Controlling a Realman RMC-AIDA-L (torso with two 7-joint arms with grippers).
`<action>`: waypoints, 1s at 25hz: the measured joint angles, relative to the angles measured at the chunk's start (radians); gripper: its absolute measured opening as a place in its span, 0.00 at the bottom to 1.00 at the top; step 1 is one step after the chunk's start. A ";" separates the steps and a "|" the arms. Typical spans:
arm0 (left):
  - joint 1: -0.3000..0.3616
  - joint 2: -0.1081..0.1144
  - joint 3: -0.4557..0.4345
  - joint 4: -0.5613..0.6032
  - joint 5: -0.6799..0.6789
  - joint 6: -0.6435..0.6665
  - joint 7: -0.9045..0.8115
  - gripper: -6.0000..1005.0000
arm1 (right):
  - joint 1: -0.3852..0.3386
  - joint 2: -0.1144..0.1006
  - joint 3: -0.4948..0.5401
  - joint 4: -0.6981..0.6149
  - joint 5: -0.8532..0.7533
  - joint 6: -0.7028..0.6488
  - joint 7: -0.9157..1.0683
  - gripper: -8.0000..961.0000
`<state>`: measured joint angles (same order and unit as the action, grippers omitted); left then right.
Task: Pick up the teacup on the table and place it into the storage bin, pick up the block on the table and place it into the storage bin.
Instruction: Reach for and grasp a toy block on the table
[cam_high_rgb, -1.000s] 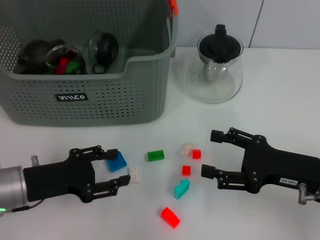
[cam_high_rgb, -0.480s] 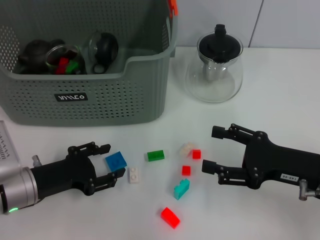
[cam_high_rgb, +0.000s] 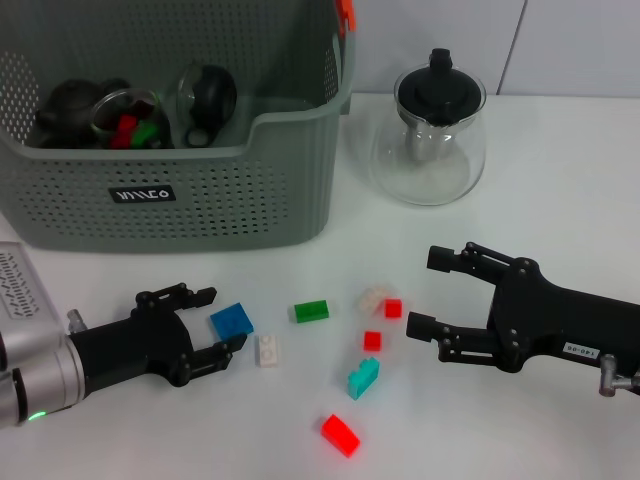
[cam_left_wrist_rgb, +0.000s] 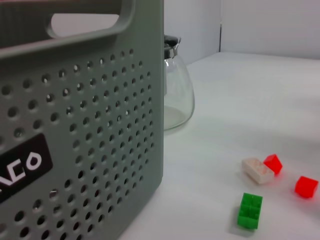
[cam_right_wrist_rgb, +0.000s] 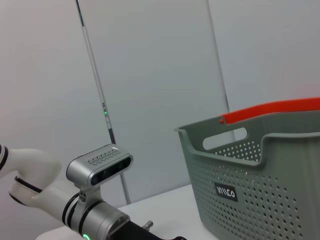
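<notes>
The grey storage bin (cam_high_rgb: 200, 200) stands at the back left, with dark and glass tea vessels (cam_high_rgb: 125, 115) inside; no teacup shows on the table. Several small blocks lie in front of it: blue (cam_high_rgb: 232, 320), white (cam_high_rgb: 268, 350), green (cam_high_rgb: 311, 311), beige (cam_high_rgb: 370, 298), teal (cam_high_rgb: 363, 378) and reds (cam_high_rgb: 340, 435). My left gripper (cam_high_rgb: 222, 320) is open low at the front left, its fingertips just short of the blue block. My right gripper (cam_high_rgb: 424, 291) is open right of the red blocks (cam_high_rgb: 393, 308), holding nothing. The left wrist view shows the bin wall (cam_left_wrist_rgb: 80, 125) and the green block (cam_left_wrist_rgb: 250, 210).
A glass teapot with a black lid (cam_high_rgb: 430, 130) stands right of the bin and also appears in the left wrist view (cam_left_wrist_rgb: 177, 95). The bin carries an orange handle (cam_right_wrist_rgb: 272, 111). The right wrist view shows the left arm's silver link (cam_right_wrist_rgb: 97, 167).
My left gripper has come down and a little to the left, close to the blue and white blocks, which stay on the table. The right gripper has drifted slightly right.
</notes>
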<state>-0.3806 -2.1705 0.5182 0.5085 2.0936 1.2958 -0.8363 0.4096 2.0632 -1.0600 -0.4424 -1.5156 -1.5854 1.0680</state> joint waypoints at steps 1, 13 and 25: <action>-0.002 0.000 0.001 -0.003 0.000 -0.004 0.000 0.65 | 0.000 0.000 0.000 0.000 0.000 0.001 0.000 0.98; -0.012 0.000 0.006 -0.021 0.006 -0.037 0.008 0.60 | 0.000 0.000 0.000 0.001 0.001 0.004 0.000 0.98; -0.014 0.000 0.003 -0.020 -0.001 -0.054 0.005 0.41 | 0.000 0.000 0.000 0.001 0.003 0.004 0.000 0.98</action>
<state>-0.3941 -2.1706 0.5207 0.4881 2.0931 1.2418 -0.8317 0.4095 2.0632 -1.0599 -0.4413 -1.5124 -1.5815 1.0684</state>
